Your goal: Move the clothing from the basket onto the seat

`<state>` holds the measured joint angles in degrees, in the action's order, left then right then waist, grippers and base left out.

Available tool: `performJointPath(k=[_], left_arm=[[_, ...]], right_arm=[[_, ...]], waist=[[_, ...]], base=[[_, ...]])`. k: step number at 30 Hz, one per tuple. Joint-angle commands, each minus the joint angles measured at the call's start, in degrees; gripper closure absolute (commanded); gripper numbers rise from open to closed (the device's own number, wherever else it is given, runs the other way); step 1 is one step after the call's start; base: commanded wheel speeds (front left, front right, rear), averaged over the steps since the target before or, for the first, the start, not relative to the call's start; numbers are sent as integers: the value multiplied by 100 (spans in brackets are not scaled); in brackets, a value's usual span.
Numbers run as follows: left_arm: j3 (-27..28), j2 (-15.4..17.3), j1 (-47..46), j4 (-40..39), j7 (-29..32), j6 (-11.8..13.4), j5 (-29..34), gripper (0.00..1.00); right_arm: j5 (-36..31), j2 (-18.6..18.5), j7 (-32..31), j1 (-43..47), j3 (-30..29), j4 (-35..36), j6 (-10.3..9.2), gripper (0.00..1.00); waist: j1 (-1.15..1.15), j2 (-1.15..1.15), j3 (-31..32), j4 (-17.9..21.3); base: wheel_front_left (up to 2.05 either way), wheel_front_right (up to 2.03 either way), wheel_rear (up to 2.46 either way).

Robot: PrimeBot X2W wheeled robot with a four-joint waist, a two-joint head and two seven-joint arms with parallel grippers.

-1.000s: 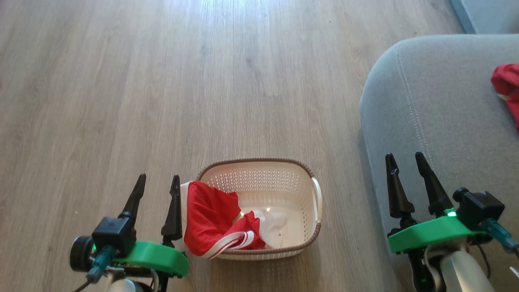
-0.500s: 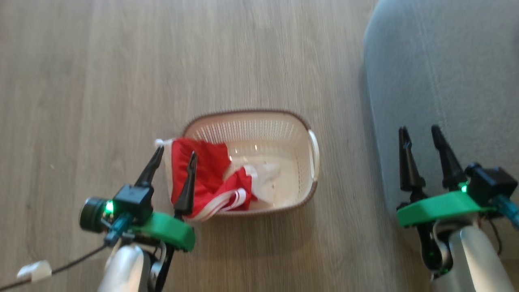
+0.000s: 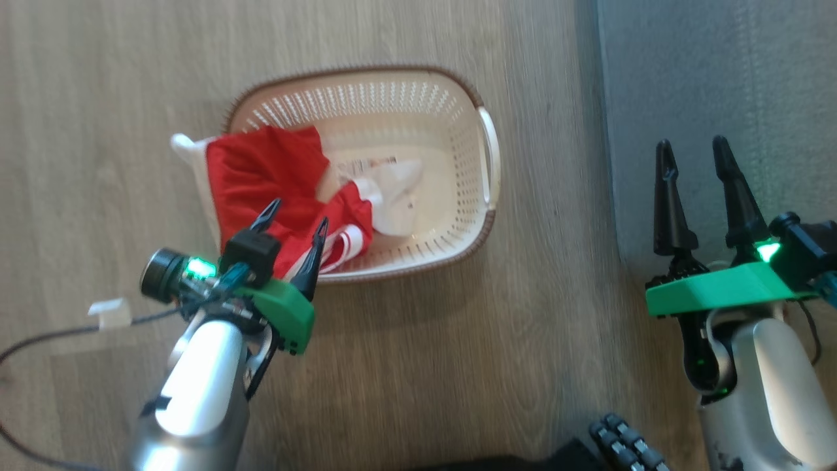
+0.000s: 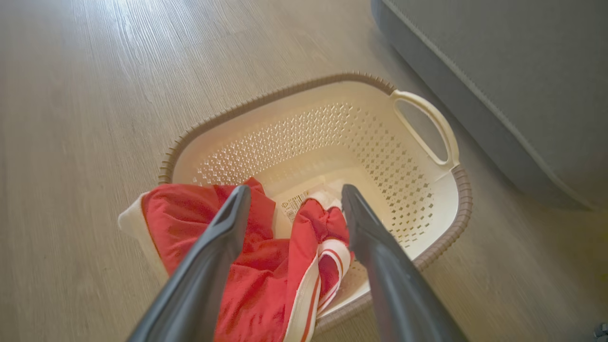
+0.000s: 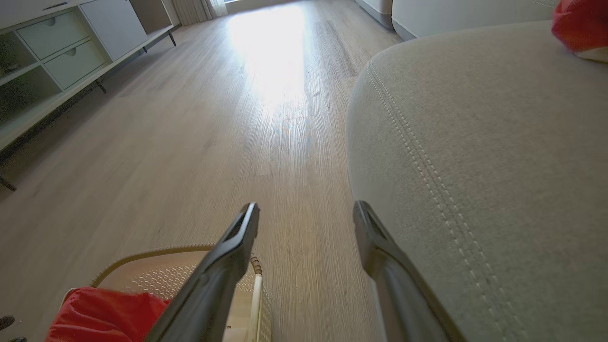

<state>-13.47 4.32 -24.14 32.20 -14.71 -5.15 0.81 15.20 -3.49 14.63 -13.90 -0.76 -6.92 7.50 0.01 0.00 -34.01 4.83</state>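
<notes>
Red garment point(image 3: 268, 173) lies in the left end of your basket point(image 3: 418, 78), its white-trimmed edge hanging out over the rim on that side. Its long axis runs slantwise in the head view, from that upper-left rim down to the near rim, where the white-striped end points at you. A fold of white lining spreads toward the middle of the basket. The basket stands on the wood floor point(image 3: 98, 98) with its long axis across the head view, one handle turned toward the couch cushion point(image 3: 719, 78), which is near it but apart.

Your left hand point(image 3: 298, 212) is spread wide above the striped end, one finger on each side of a red fold; you cannot tell from these views whether the fingers touch the cloth. Your right hand point(image 3: 692, 142) is spread too, holding nothing, over the cushion's edge. A second red garment point(image 5: 582, 21) lies on the cushion, far from that hand.
</notes>
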Motion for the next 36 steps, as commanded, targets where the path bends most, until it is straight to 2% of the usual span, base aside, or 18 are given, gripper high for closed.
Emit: performJointPath(k=[1, 10, 13, 21, 30, 36], left_arm=[[-16, 168, -227, 205, -29, -69, 89, 0], [-499, 413, -1370, 1981, -29, -131, 383, 0], [-609, 450, -1618, 2228, -29, -146, 440, 0], [-731, 498, -2571, 3611, 89, -218, 266, 0], [-911, 761, -3086, 4109, 1251, -232, -274, 0], [-1273, 875, -3244, 4153, 2174, -233, -623, 0]], right_arm=[[33, 59, 37, 10, 186, 217, -1, 0], [184, 60, 37, -215, 461, 327, -1, 0], [251, 60, 37, -246, 474, 362, -1, 0], [602, 61, 37, -284, 716, 507, -1, 0], [842, 61, 37, -373, 1162, 626, -1, 0], [908, 61, 37, -311, 1131, 684, -1, 0]], waist=[[-1, 0, -486, 216], [-1, 0, -1074, 624], [-1, 0, -1157, 729], [-1, 0, -1528, 1158], [-1, 0, -1917, 1612], [-1, 0, -1981, 1657]], base=[[0, 0, 0], [0, 0, 0], [0, 0, 0], [0, 0, 0], [0, 0, 0], [0, 0, 0]])
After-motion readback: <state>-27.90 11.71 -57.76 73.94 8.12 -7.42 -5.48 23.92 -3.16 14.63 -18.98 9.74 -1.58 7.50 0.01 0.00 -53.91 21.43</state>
